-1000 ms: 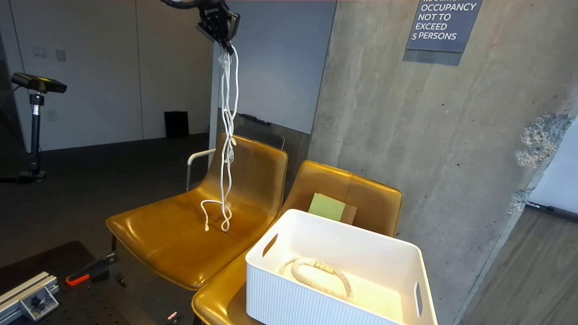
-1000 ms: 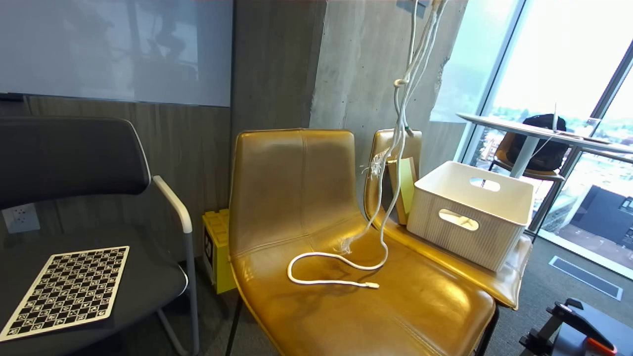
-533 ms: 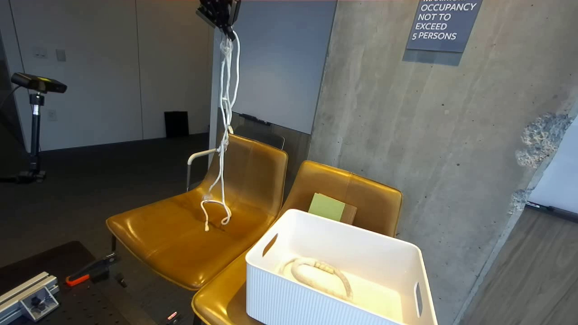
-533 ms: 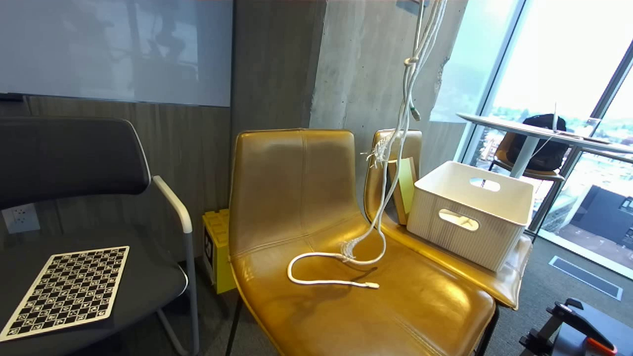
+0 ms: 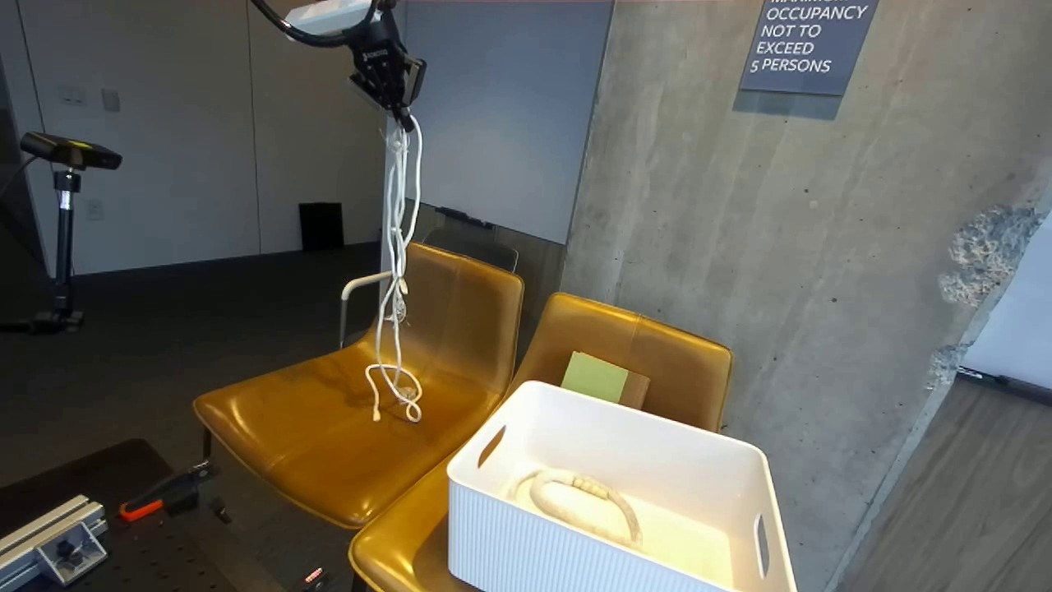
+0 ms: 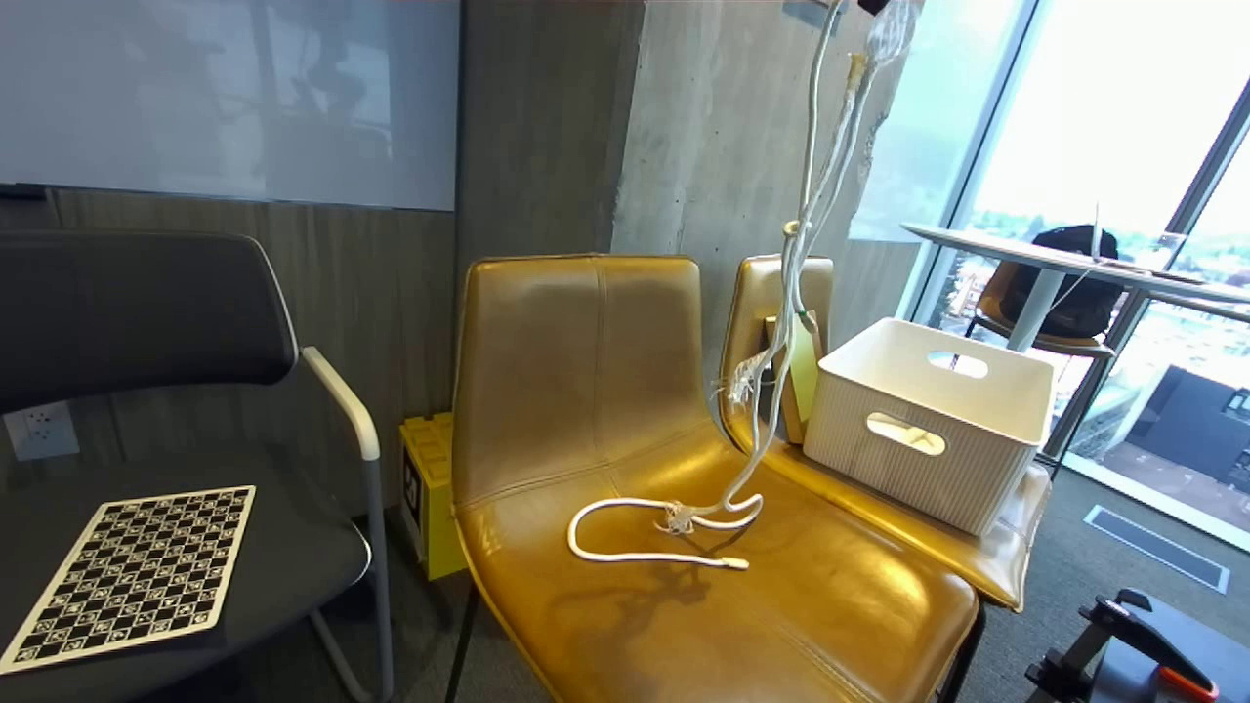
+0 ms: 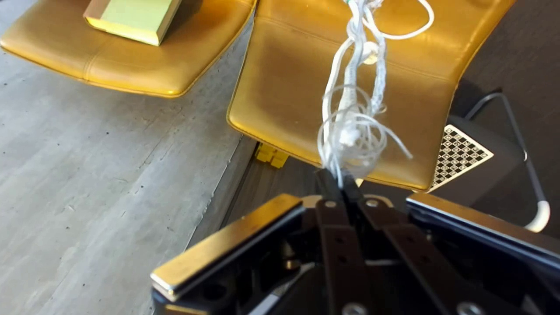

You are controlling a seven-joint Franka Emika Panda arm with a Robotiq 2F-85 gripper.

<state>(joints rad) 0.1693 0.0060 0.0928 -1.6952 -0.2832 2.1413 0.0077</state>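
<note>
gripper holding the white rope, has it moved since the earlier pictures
Yes: in an exterior view, the gripper is lower and farther to the picture's left against the whiteboard than in both earlier pictures.

White arm point(image 5: 329, 15) — black cable point(image 5: 316, 39), dark fingers point(image 7: 334, 218), silver screws point(image 7: 372, 203)

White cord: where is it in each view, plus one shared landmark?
In an exterior view: white cord left of centre, from gripper to tan chair.
In an exterior view: white cord right of centre, top edge to that chair.
Wrist view: white cord right of centre, top edge to gripper.
Shared landmark: green block.
</note>
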